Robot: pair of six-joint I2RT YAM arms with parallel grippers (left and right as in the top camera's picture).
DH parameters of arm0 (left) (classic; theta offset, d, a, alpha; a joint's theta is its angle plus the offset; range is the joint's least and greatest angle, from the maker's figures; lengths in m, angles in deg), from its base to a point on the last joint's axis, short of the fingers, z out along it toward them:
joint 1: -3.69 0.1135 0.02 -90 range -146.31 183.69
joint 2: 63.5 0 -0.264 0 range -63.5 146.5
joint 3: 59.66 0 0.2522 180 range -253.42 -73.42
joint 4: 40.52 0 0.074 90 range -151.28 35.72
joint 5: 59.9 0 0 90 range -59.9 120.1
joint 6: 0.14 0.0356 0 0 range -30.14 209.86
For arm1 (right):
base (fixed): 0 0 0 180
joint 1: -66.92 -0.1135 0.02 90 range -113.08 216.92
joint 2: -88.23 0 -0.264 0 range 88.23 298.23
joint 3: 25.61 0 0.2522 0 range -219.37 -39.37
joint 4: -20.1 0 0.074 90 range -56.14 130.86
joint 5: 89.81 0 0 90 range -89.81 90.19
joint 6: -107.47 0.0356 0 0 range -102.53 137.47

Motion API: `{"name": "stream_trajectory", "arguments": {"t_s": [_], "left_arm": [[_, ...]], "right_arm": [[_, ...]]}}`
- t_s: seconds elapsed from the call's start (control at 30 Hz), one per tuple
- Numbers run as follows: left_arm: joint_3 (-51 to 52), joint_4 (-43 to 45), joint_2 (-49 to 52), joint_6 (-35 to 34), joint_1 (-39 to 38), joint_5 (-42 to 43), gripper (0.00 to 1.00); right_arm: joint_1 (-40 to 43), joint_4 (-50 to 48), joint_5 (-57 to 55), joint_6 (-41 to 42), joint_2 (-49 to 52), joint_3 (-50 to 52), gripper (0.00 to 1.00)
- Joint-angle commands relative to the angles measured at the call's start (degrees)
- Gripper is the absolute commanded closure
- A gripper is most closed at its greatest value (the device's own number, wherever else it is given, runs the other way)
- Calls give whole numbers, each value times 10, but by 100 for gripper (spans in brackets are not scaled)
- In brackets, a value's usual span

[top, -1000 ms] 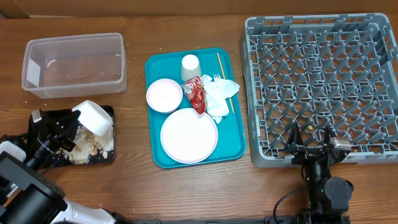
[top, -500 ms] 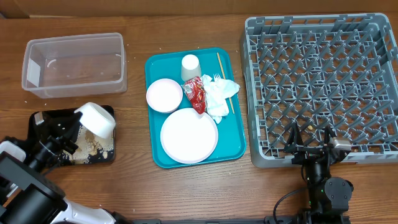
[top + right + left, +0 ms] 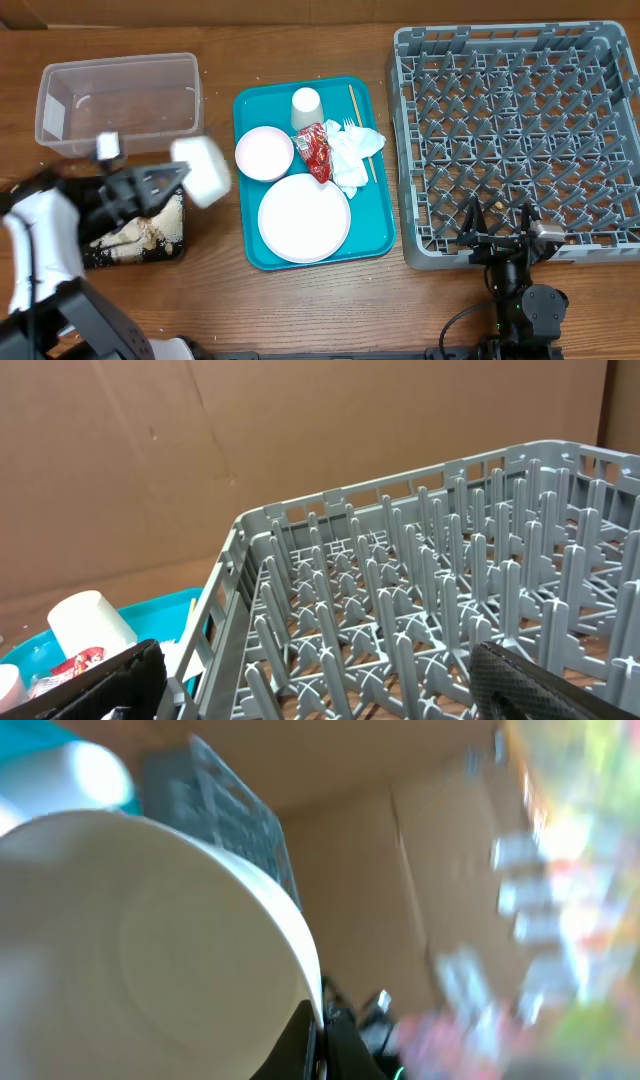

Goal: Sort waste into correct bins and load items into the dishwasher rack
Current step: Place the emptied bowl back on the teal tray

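**A:** Where was the small round white bowl (image 3: 204,169) when we looked?

**B:** Off the table. Our left end effector (image 3: 180,180) was pinching it by the rim. It hung just right of the shallow black rectangular tray (image 3: 120,262), near the left edge of the teal plastic serving tray (image 3: 375,220). It was well apart from the large square grey plastic rack (image 3: 398,120) on the right.

**A:** And how did it look?

**B:** It was blurred in both views. In the left wrist view it was a plain white curve with a thin rim and a smooth, bare-looking inside (image 3: 150,940). We could not tell whether any crumbs clung to it. Beige food scraps (image 3: 150,232) lay in the black tray.

**A:** So we judged it bound for the rack. How did we think it should go?

**B:** We wanted the pinch kept firm, since a rim grip lets a bowl swing. It should travel high enough to clear the small white cup (image 3: 306,105) standing on the teal tray. We would lower it between the upright pegs and tip it on edge so the pegs prop it. We would not let go until it rested.

**A:** What about reach?

**B:** The rack was far across for the left arm. Our right end effector (image 3: 500,238) sat at the rack's near wall, fingers spread and empty. We thought a handover there might serve better.
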Motion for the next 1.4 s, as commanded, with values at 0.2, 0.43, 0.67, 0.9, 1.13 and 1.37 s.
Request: {"name": "stream_trajectory", "arguments": {"t_s": [0.2, 0.43, 0.67, 0.9, 1.13, 1.37], "left_arm": [[-120, 373, -5, -462, -244, -393, 96], [-200, 457, -5, -528, -357, -838, 96], [-200, 547, 42, -526, -405, -911, 96], [-200, 586, 144, -530, -410, -909, 96], [-200, 592, 208, -527, -424, -909, 96], [-200, 585, 216, -527, -443, -909, 42]], "right_arm": [[-3, -4, -1, 0, -4, 6, 0], [-3, -4, -1, 0, -4, 6, 0], [-3, -4, -1, 0, -4, 6, 0], [-3, -4, -1, 0, -4, 6, 0], [-3, -4, -1, 0, -4, 6, 0], [-3, -4, -1, 0, -4, 6, 0]]}}
